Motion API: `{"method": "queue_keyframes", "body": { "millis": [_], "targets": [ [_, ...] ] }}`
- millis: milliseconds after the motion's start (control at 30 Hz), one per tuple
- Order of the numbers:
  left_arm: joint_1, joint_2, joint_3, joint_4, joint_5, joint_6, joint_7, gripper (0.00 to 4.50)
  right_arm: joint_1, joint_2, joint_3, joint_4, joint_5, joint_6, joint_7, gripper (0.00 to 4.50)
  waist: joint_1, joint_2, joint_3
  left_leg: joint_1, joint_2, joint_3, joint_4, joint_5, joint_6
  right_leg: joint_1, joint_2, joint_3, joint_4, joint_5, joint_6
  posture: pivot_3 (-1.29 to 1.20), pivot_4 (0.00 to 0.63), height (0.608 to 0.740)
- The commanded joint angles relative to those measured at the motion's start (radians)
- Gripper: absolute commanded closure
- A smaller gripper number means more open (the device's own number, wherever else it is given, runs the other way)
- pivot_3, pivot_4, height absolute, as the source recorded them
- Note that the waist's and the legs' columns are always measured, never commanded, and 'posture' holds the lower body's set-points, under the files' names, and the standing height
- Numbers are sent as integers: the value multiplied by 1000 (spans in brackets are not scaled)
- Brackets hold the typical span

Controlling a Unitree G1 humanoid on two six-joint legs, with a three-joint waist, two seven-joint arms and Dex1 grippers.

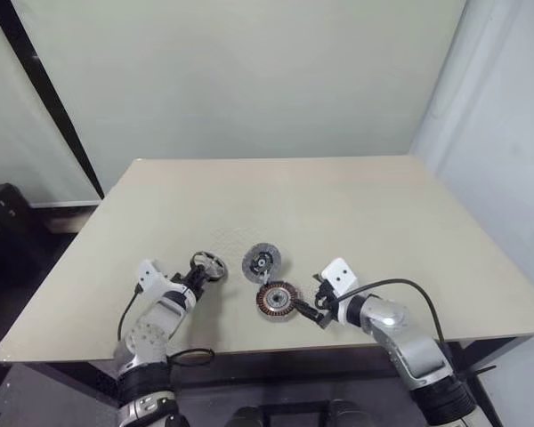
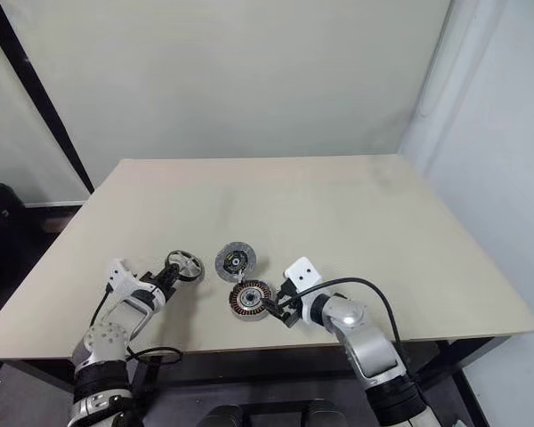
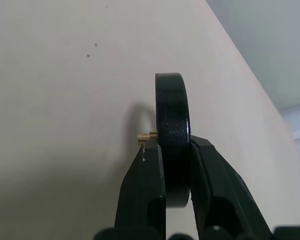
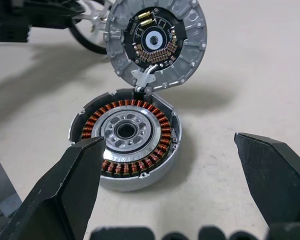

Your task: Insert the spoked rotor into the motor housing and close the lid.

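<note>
My left tool [image 1: 196, 273] pinches the spoked rotor [image 1: 208, 266], a small silvery metal wheel with a dark outer rim, its two black fingers [image 3: 142, 192] pressed on either flat face, a tiny brass pin jutting from one side; it sits just above the smooth beige table [image 1: 356, 205]; my right tool [image 1: 318, 311] stands spread wide just beside the motor housing [image 4: 126, 145], a round flat disc ringed with coppery radial windings around a silvery centre; the lid [image 4: 155, 42], a speckled grey disc, leans tilted against the housing's far edge.
</note>
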Motion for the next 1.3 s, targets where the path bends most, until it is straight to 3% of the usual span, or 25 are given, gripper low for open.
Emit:
{"method": "queue_keyframes", "body": {
  "millis": [33, 267, 567, 1033, 1300],
  "targets": [
    [44, 14, 39, -111, -103, 85, -2, 4205, -14, -8, -23, -37, 18, -9, -2, 0, 0, 0, 0, 0, 0, 0, 0, 0, 0, -1, 0, 0, 0, 0, 0, 0, 0, 740],
    [187, 86, 103, -242, -452, 409, -25, 4205, -8, -30, -19, -21, 17, -10, 5, 0, 0, -1, 1, -2, 0, -1, -1, -1, -1, -3, 0, -1, 0, 0, 0, 0, 0, 740],
    [310, 105, -7, -339, -672, 558, -95, 4205, -9, -48, -2, 3, 8, -17, 13, 0, 0, -1, 1, -3, 0, 1, 0, -1, -2, -5, -5, -3, -2, 0, 0, 0, 0, 740],
    [177, 60, -189, -209, -578, 481, -124, 4205, 21, -63, -6, -23, 2, -11, -6, 0, 0, 0, 1, -4, 0, 2, 0, -1, -2, -7, -6, -6, -3, 0, 0, 0, 0, 740],
    [135, 43, -208, -110, -489, 419, -139, 4205, 36, -67, -11, -43, 2, -2, -18, 0, 0, -1, 1, -3, 0, 3, -4, -1, -1, -7, -5, -3, -1, 0, 0, 0, 0, 740]
  ]
}}
